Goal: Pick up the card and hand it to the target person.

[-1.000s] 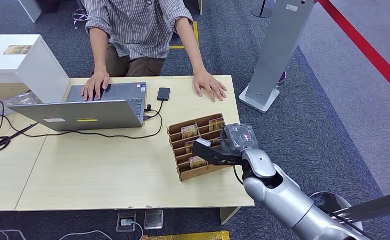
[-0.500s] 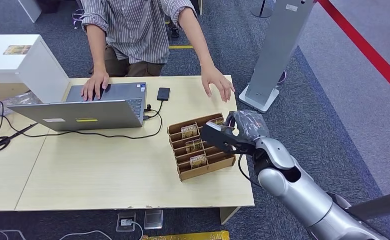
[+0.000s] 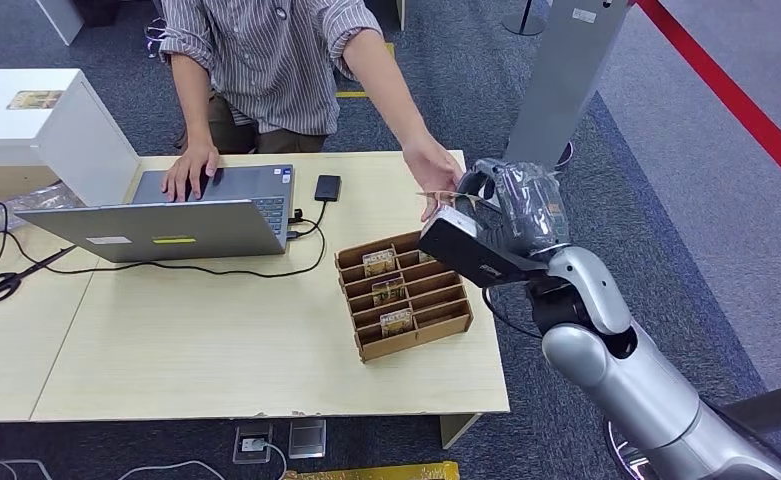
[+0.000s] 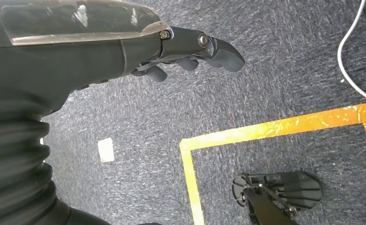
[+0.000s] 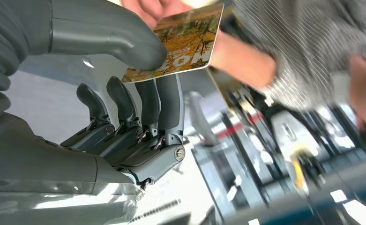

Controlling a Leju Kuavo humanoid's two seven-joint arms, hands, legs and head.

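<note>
Head view: right hand [image 3: 486,225] is raised above the far right corner of the tabletop [image 3: 216,350], just beyond the cardboard card rack [image 3: 403,292]. A thin card [image 3: 444,197] sticks out edge-on toward the person [image 3: 266,60], whose outstretched hand [image 3: 432,172] is at the card's far edge; whether it grips the card I cannot tell from here. The person's other hand rests on the laptop [image 3: 181,215]. Four cards remain in the rack.

Left wrist view: left hand [image 4: 190,51] hangs over grey carpet with yellow floor tape, fingers loosely curled and apart, holding nothing.

Right wrist view: thumb presses the card [image 5: 183,44] from one side and the fingers [image 5: 164,101] back it from the other, a firm pinch on the near edge. The person's fingertips overlap the card's opposite corner; the rest is blurred.

Judgement: the step is the handover itself. To do it well, hold the arm steady at this height, keep the card level and the free edge exposed, and ease the pinch only once the person's pull is clearly felt. Letting go too soon risks dropping the card onto the rack or off the tabletop's right edge.
</note>
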